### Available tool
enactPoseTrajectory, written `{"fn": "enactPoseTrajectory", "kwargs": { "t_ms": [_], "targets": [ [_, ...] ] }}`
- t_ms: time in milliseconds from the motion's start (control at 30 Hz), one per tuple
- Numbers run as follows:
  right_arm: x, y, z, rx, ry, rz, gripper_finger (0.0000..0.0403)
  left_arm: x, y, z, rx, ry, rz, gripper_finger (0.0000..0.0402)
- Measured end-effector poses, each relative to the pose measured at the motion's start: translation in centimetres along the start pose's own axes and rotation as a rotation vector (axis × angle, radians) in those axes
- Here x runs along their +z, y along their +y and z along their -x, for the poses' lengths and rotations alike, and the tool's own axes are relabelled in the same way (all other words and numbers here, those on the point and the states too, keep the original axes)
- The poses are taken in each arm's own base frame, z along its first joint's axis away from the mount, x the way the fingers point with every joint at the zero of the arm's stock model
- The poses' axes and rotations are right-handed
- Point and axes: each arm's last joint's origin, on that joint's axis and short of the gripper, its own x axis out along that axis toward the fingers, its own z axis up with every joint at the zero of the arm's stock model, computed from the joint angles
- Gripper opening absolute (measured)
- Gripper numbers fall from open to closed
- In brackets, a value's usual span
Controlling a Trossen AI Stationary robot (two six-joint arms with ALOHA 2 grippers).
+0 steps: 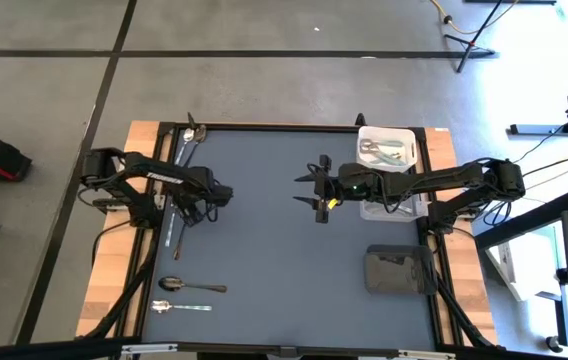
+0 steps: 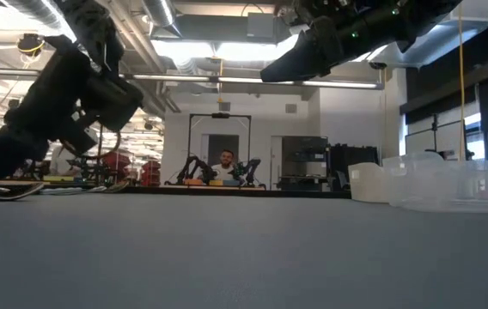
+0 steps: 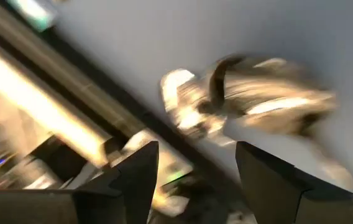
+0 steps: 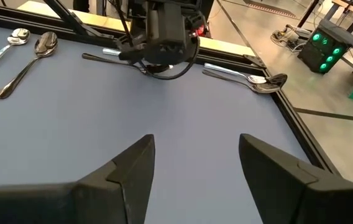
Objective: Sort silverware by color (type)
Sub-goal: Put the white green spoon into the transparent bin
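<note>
Silverware lies along the table's left side. A few pieces sit at the far-left corner (image 1: 193, 134), slim ones lie along the left edge (image 1: 176, 228), and two spoons rest flat near the near-left corner: a dark one (image 1: 190, 287) and a silver one (image 1: 180, 306). More pieces lie in the white bin (image 1: 388, 150). My left gripper (image 1: 194, 207) is open and hovers over the left-edge pieces. Its wrist view shows blurred shiny spoon bowls (image 3: 251, 93) ahead of the open fingers (image 3: 192, 180). My right gripper (image 1: 309, 190) is open, held above mid-table (image 4: 192, 168), and empty.
A white bin (image 1: 400, 135) stands at the far right, with a clear bin (image 1: 394, 208) beside it and a dark bin (image 1: 399, 270) nearer. A raised black rim runs around the grey mat (image 1: 284, 260). A person sits far behind the table (image 2: 224, 160).
</note>
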Motion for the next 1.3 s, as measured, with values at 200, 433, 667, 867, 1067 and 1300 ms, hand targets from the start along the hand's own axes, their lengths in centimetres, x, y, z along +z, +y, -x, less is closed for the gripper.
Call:
{"fn": "enactPoseTrajectory", "kwargs": {
  "t_ms": [200,433,667,867,1067,1300],
  "targets": [
    [0.0,0.0,0.0,0.000,0.000,-0.002,0.0223,0.1,0.6,-0.1,0.020,0.028,-0.011,0.0211],
    [0.0,0.0,0.0,0.000,0.000,-0.002,0.0223,0.5,0.6,-0.4,0.000,0.016,0.018,0.0211],
    [0.0,0.0,0.0,0.000,0.000,-0.002,0.0223,1.3,-0.2,-1.5,-0.003,0.050,-0.025,0.0211],
    [0.0,0.0,0.0,0.000,0.000,-0.002,0.0223,1.8,-0.5,-3.4,0.059,0.103,-0.029,0.0211],
    [0.0,0.0,0.0,0.000,0.000,-0.002,0.0223,2.1,-0.2,-3.7,0.063,0.129,-0.007,0.0211],
    [0.0,0.0,0.0,0.000,-0.001,-0.002,0.0223,2.3,0.2,-3.9,0.070,0.128,0.039,0.0210]
  ]
}}
